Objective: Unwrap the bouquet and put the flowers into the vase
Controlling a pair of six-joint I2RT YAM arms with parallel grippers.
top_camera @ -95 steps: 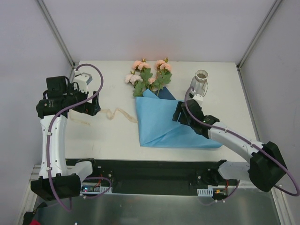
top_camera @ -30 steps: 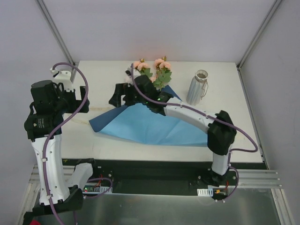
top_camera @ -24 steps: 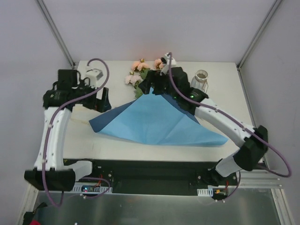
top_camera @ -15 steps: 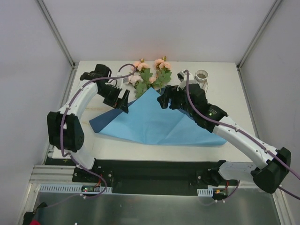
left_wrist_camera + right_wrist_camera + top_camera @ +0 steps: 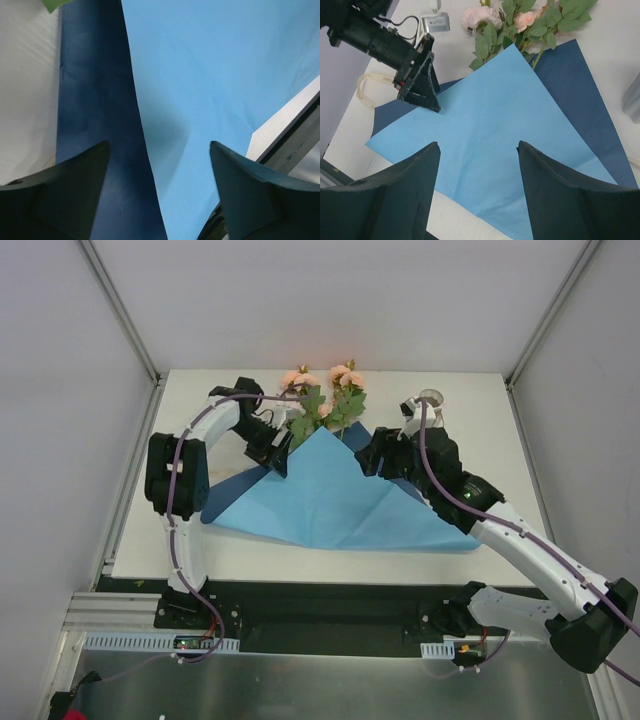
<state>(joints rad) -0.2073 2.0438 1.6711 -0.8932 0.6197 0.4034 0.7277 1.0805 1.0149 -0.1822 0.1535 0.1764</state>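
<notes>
Flowers (image 5: pixel 325 400) lie at table's 12 o'clock, long axis 12–6, blooms twd 12, stems under blue paper (image 5: pixel 330 505). Vase (image 5: pixel 431 397) stands upright at 1 o'clock, partly behind R arm. L gripper (image 5: pixel 157 145) & R gripper (image 5: pixel 477 145) hover over paper, fingers apart, nothing between.

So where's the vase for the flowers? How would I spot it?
Start at the white table and its big blue paper sheet. At the far side, right of the pink flowers, the vase stands behind the right arm. It is the only upright whitish tube with an open round top.
</notes>
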